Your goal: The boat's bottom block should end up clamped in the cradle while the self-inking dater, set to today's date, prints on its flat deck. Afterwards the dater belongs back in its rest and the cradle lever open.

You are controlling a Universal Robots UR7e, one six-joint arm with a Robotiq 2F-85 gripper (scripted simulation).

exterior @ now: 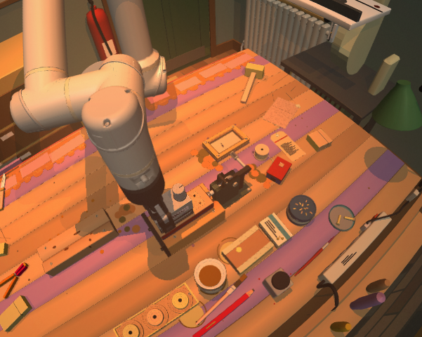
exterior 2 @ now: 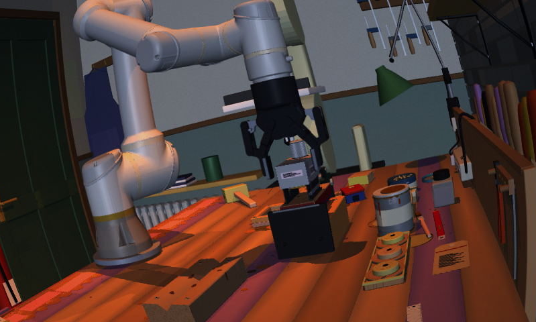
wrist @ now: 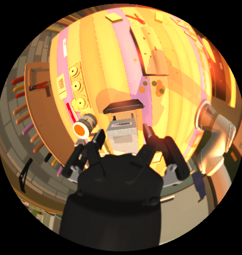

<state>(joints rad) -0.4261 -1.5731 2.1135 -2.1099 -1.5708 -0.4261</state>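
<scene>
In the middle of the striped workbench the wooden bottom block (exterior: 200, 217) sits in the cradle, whose dark end plate (exterior 2: 302, 229) faces the second side camera and whose black lever clamp (exterior: 230, 183) stands at the far end. The grey self-inking dater (exterior: 180, 206) (exterior 2: 296, 172) (wrist: 123, 133) stands upright on the block's flat deck, knob on top. My gripper (exterior 2: 290, 167) (wrist: 123, 138) is open around the dater and holds nothing. The dater's foot is hidden behind the cradle's end plate.
A paint tin (exterior 2: 394, 209) stands close to the right of the cradle, with a tray of tape rolls (exterior 2: 387, 259) in front of it. A small framed tray (exterior: 226, 141) lies beyond the clamp. A drilled wooden block (exterior: 76, 241) lies left of the cradle.
</scene>
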